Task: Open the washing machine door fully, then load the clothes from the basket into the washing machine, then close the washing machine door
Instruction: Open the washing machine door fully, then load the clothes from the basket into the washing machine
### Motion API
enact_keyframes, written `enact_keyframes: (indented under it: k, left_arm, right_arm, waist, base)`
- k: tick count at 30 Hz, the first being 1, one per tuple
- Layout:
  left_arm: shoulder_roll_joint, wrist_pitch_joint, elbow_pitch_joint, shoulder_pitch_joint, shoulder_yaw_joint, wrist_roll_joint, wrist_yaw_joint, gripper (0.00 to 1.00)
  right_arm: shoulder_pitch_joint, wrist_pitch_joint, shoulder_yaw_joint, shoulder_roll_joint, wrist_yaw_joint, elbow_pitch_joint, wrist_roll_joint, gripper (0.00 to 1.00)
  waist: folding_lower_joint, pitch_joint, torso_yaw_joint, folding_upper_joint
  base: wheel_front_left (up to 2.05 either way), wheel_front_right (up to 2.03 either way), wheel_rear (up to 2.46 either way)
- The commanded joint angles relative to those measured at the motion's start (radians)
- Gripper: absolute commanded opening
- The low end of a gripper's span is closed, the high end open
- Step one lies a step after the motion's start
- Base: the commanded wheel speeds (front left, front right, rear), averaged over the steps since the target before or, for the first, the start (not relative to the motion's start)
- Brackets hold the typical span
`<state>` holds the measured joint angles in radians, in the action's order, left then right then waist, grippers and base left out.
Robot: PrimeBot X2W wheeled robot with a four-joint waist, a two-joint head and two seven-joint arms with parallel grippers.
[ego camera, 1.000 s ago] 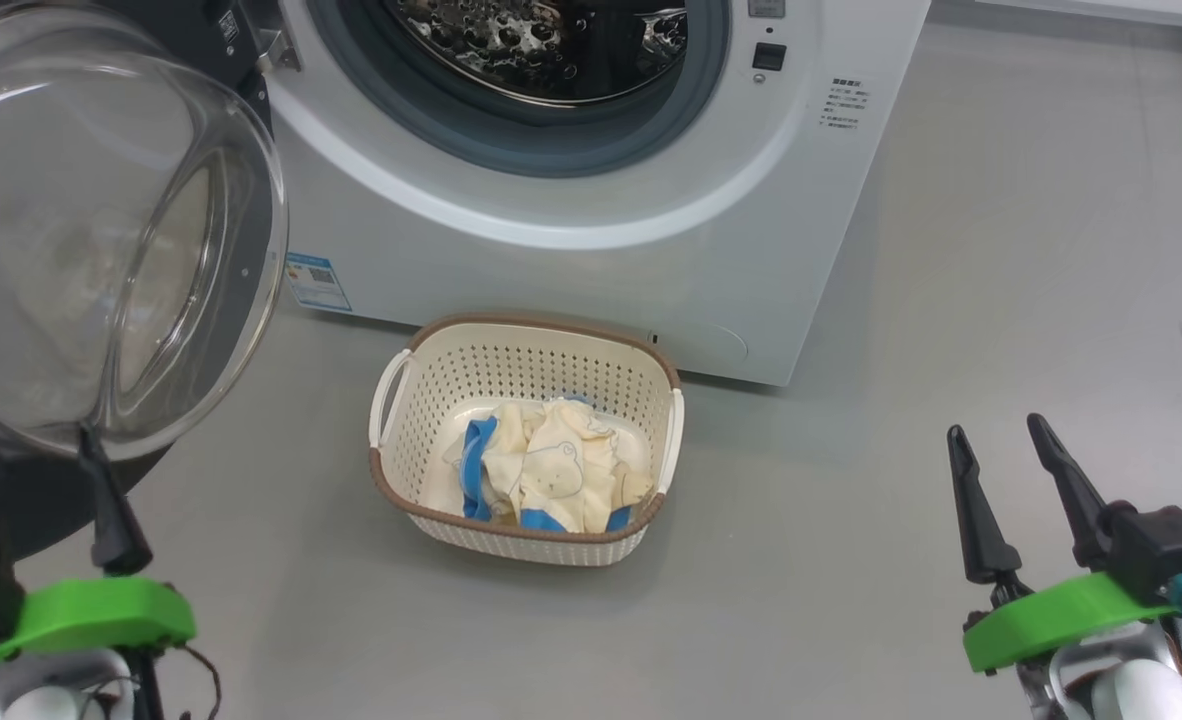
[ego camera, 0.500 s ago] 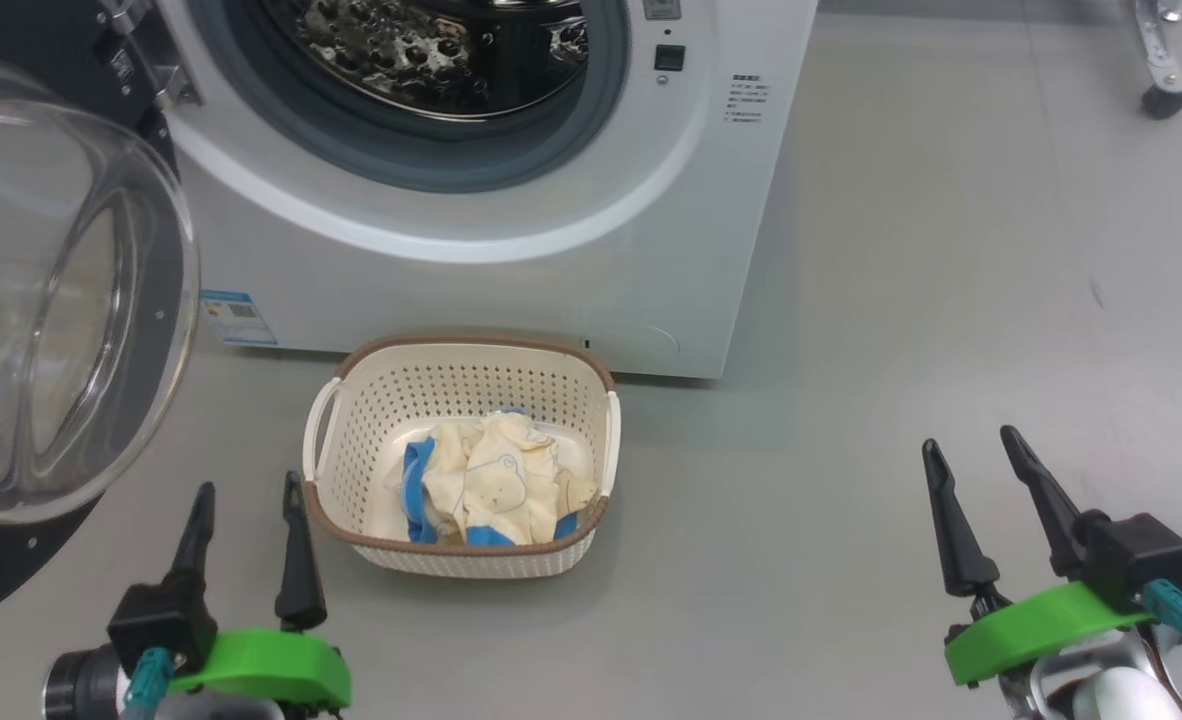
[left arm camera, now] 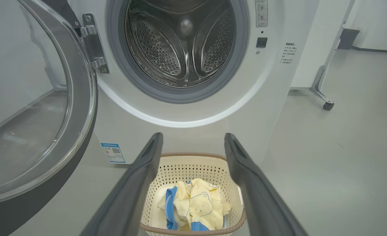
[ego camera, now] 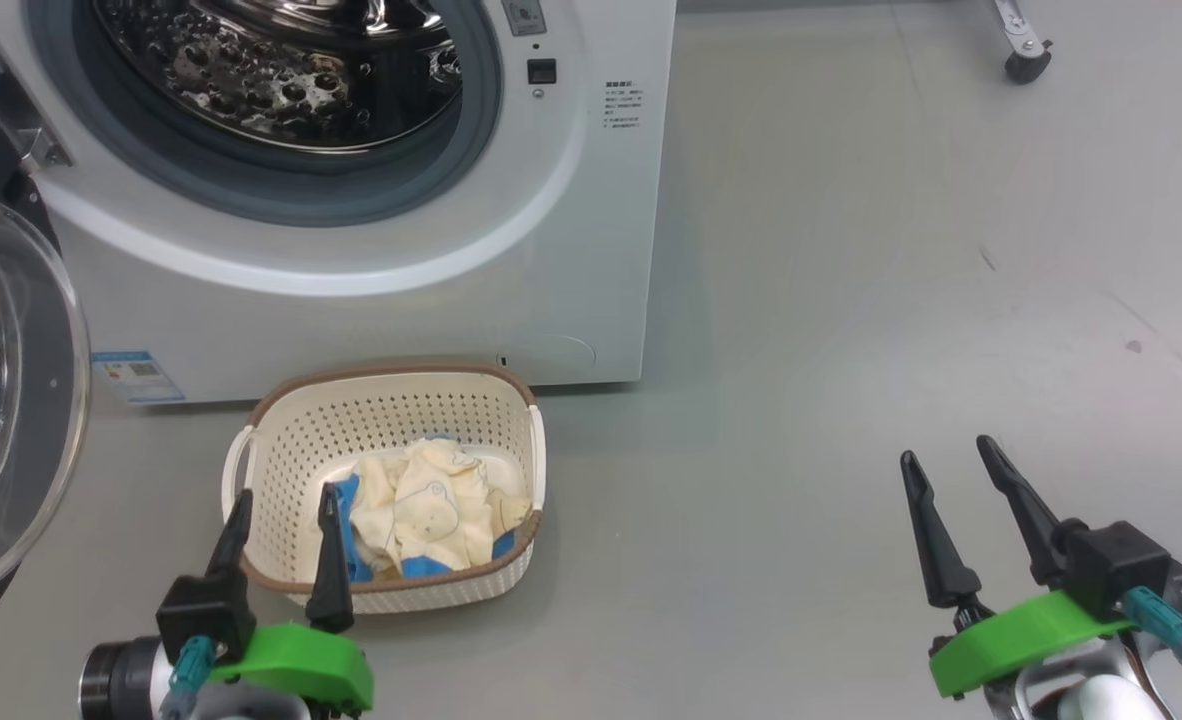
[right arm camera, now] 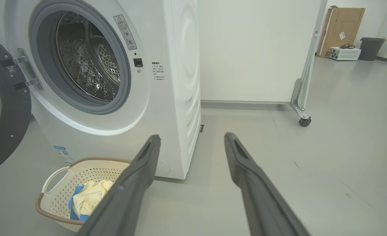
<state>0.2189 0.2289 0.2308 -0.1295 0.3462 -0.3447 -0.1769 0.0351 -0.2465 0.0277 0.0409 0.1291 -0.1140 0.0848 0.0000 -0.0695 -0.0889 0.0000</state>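
Observation:
The washing machine [ego camera: 371, 300] stands with its steel drum [left arm camera: 180, 42] exposed. The washing machine door [ego camera: 11, 400] is swung wide open to the left on its hinge, with its glass bowl facing me. On the floor in front sits the cream basket [ego camera: 391, 378], and the clothes [ego camera: 426, 510], pale yellow with blue trim, lie bunched inside it. My left gripper [ego camera: 286, 493] is open, its fingers over the basket's near left rim and holding nothing. The left wrist view looks between those fingers at the clothes [left arm camera: 196, 206]. My right gripper [ego camera: 948, 450] is open over bare floor, far right of the basket.
Grey floor stretches to the right of the machine. A white panel on a caster foot [right arm camera: 304, 122] stands behind it. Far off at the back are a cardboard box [right arm camera: 342, 23] and a dark bin [right arm camera: 370, 47].
The head camera has swung right, sliding the whole picture left. My left gripper has come away from the door's lower edge and now sits at the basket's near left rim. The right gripper has hardly moved.

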Motion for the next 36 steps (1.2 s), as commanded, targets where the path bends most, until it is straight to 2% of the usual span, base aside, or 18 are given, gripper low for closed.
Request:
enact_keyframes:
  k: [1, 36]
  left_arm:
    - [0.012, 0.012, -0.023, -0.049, -0.033, 0.011, -0.004, 1.00]
    - [0.028, 0.004, 0.008, -0.066, 0.018, -0.005, 0.031, 1.00]
  right_arm:
    - [-0.018, -0.005, 0.019, 0.009, 0.002, 0.037, 0.006, 1.00]
    - [-0.008, -0.005, 0.006, 0.009, 0.002, 0.027, 0.019, 1.00]
  waist:
    - [0.0000, 0.002, -0.007, 0.0000]
    - [0.0000, 0.017, -0.004, 0.0000]
  base:
    - [0.00, 0.00, 0.00]
    - [0.10, -0.09, 0.00]
